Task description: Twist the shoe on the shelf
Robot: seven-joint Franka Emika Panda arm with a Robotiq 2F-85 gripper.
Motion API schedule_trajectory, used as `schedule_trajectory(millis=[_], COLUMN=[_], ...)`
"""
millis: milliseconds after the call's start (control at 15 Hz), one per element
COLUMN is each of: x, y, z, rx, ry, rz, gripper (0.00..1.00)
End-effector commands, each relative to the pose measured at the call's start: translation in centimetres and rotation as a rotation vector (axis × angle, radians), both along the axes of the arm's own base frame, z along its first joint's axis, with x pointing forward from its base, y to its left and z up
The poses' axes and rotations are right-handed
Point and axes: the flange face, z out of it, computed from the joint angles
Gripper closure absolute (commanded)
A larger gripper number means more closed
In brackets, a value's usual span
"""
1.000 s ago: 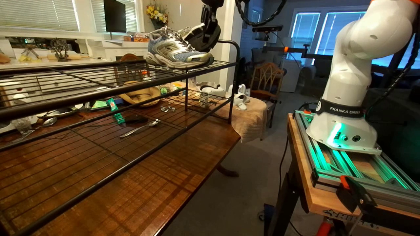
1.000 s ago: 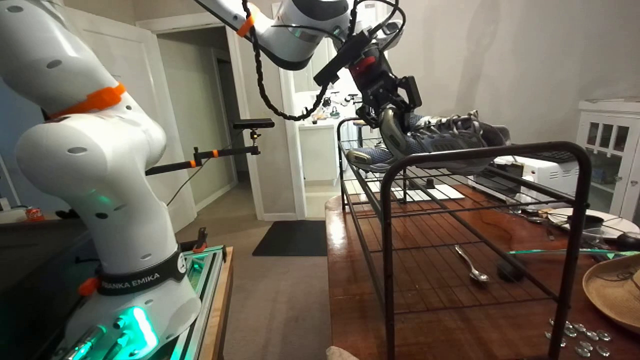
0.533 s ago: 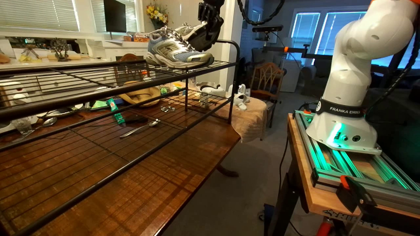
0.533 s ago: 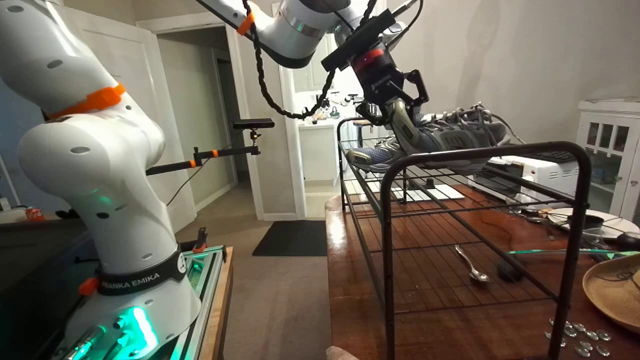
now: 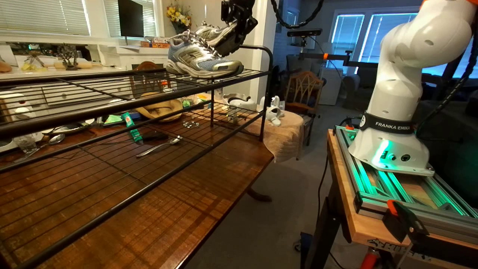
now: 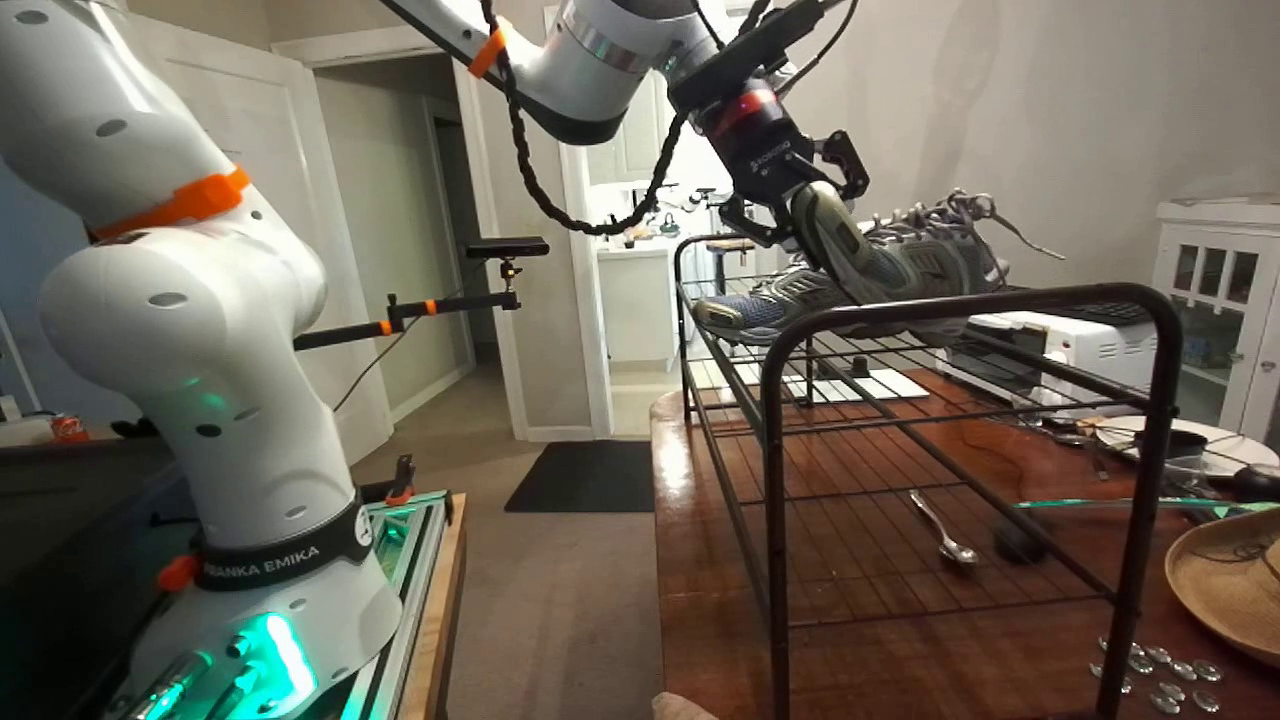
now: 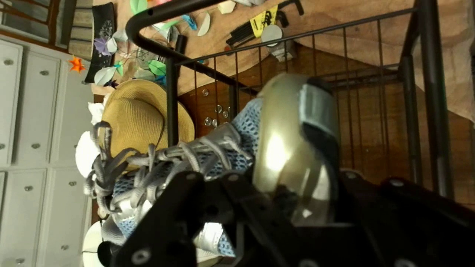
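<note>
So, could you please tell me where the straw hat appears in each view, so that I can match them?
In an exterior view: the straw hat, left of centre, above mid-height.
In an exterior view: the straw hat, at the right edge, cut off, below mid-height.
In the wrist view: the straw hat, left of centre, near mid-height.
Shared landmark: small clear beads near it.

In both exterior views, hat (image 6: 1220,585) and beads (image 6: 1140,663) on the worktop (image 6: 705,620); in an exterior view, flowers (image 5: 178,14) at eleven o'clock, chair (image 5: 303,93) at two.
</note>
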Motion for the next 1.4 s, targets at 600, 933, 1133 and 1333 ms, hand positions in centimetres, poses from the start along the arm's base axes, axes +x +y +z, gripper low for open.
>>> schedule_trajectory(millis=[600, 933, 1133, 1333], x=[-2.5, -2.9, -2.7, -2.7], y=[2.7, 3.7, 4.4, 4.7], z=[-2.6, -2.9, -2.0, -0.4], rx=[-0.330, -0.405, -0.370, -0.296], ry=[0.210, 0.244, 0.199, 0.153], rz=[0.458, 0.531, 0.464, 0.349], gripper=[0.05, 0.00, 0.00, 0.00])
